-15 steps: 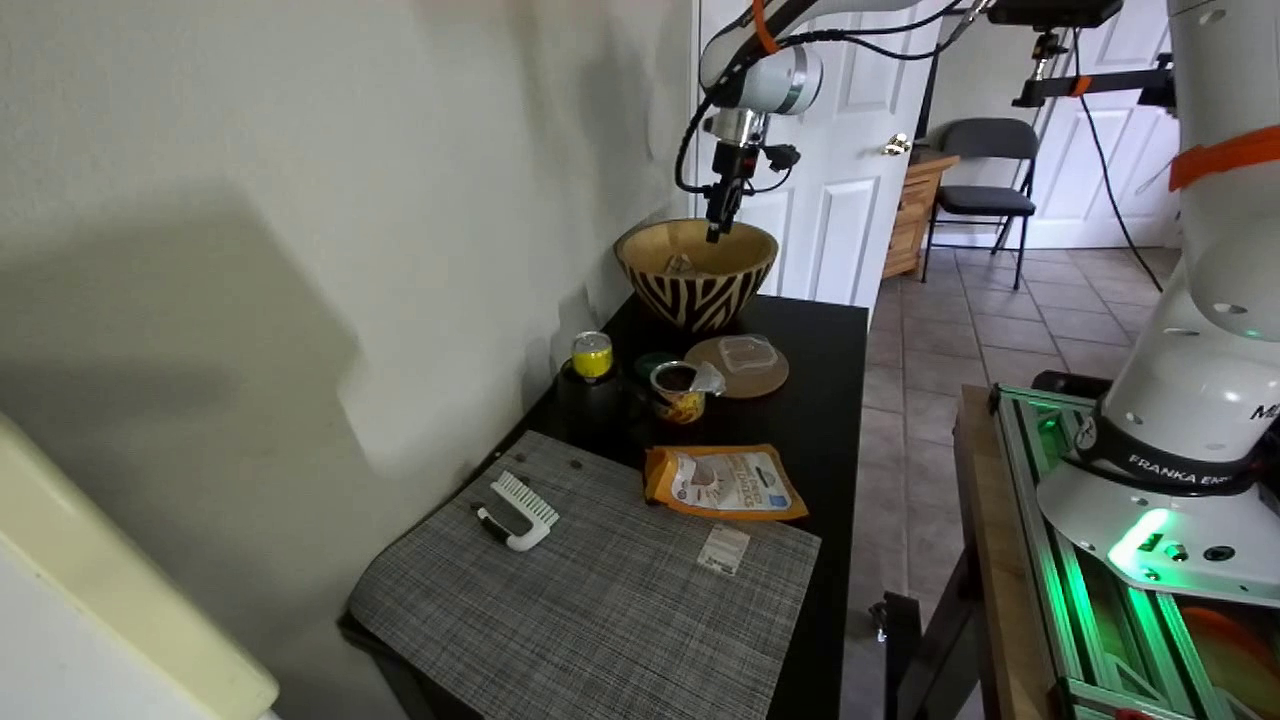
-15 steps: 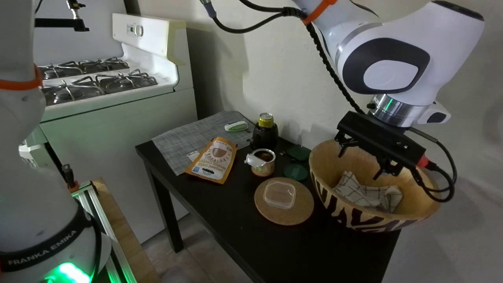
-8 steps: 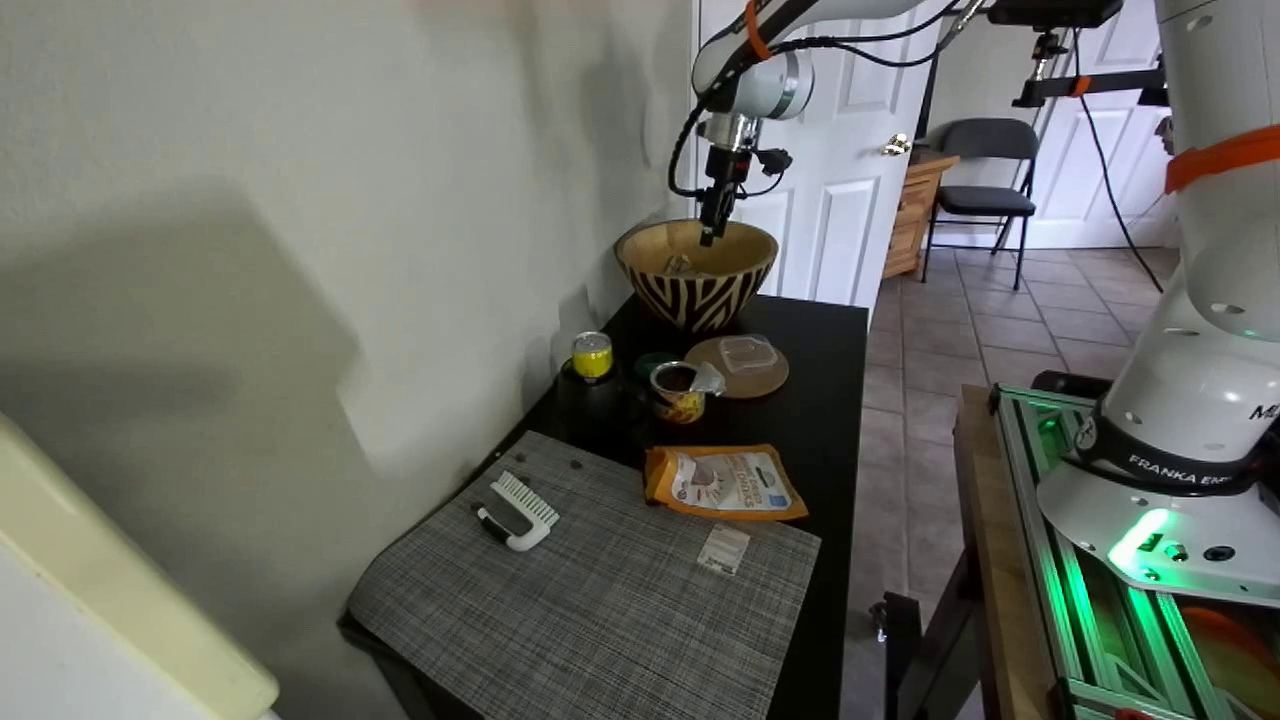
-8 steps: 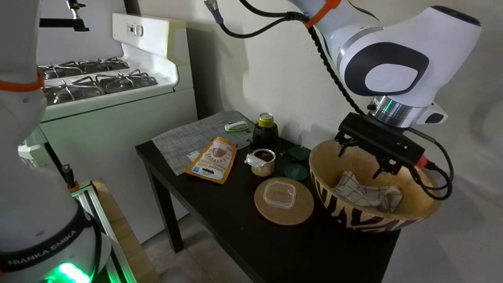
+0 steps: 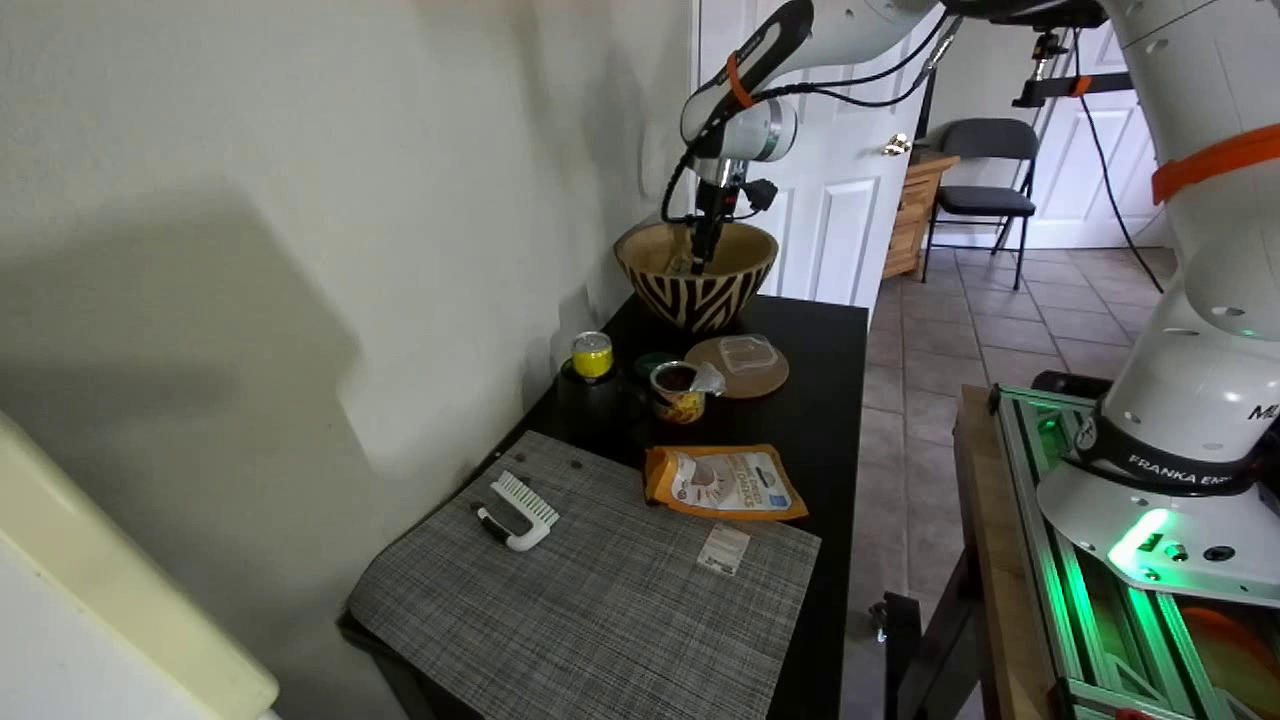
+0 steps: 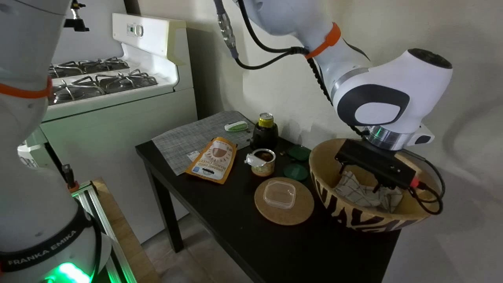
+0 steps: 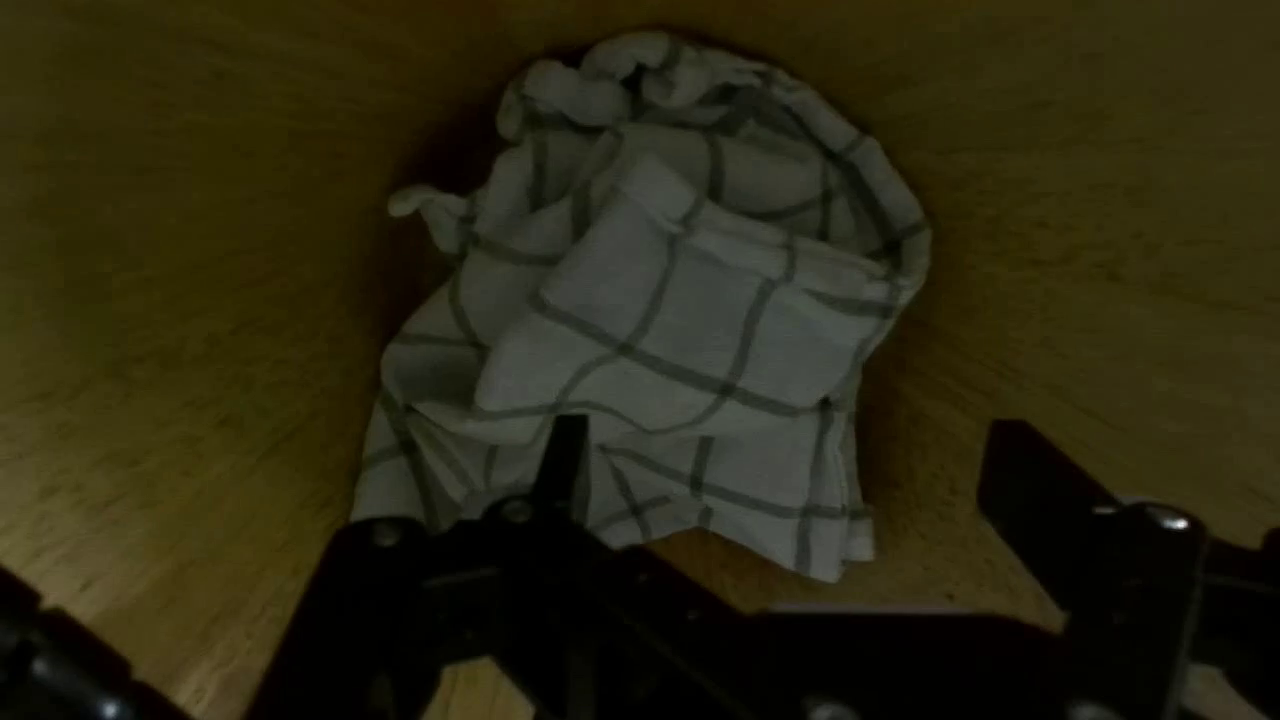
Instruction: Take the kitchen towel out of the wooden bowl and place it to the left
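The kitchen towel, white with dark grid lines, lies crumpled in the bottom of the bowl; it fills the middle of the wrist view (image 7: 680, 310) and shows in an exterior view (image 6: 363, 194). The wooden bowl with a zebra-striped outside stands at the table's end in both exterior views (image 5: 700, 300) (image 6: 355, 218). My gripper (image 7: 790, 432) points down inside the bowl's rim, above the towel. Its fingers are wide apart with nothing between them. In the wrist view the left finger overlaps the towel's lower part and the right finger is over bare wood. Contact cannot be told.
A round board (image 6: 285, 218) with a clear plastic container (image 6: 279, 194) lies beside the bowl. An opened can (image 6: 263, 167), green lids (image 6: 296, 172), a dark holder with a yellow can (image 6: 265, 135), an orange pouch (image 6: 212, 159) and a brush (image 5: 520, 515) are further along. A wall runs behind.
My gripper has moved down from above the bowl to inside its rim, closer to the towel. The towel and bowl have not moved.
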